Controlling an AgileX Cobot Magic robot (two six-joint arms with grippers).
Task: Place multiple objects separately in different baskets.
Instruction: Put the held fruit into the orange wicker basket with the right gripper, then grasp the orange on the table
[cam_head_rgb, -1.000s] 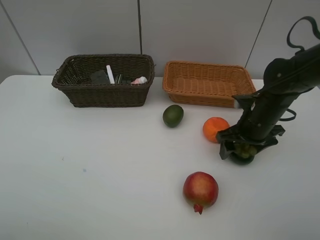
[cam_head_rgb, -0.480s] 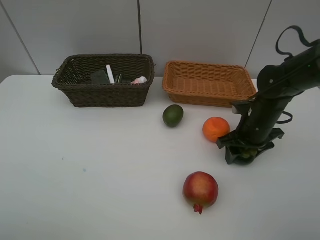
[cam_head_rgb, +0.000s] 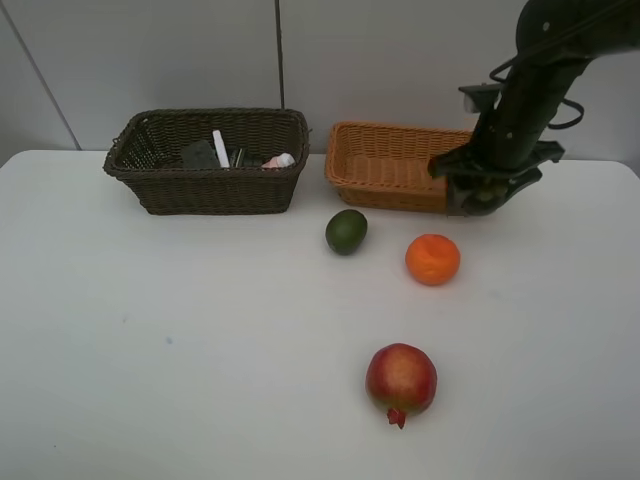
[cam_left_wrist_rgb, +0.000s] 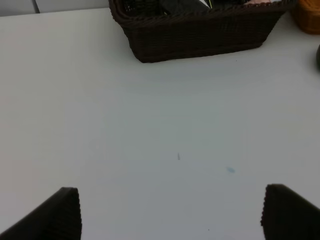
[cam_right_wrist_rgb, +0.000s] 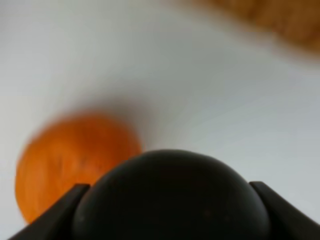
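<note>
Exterior high view: the dark brown basket holds the white marker, the black flat case and the pink small bottle. The marker's long axis runs front to back. The right gripper is clamped on the round dark mangosteen, in the air at the near right corner of the light orange-tan basket. The left gripper is spread wide and holds nothing.
</note>
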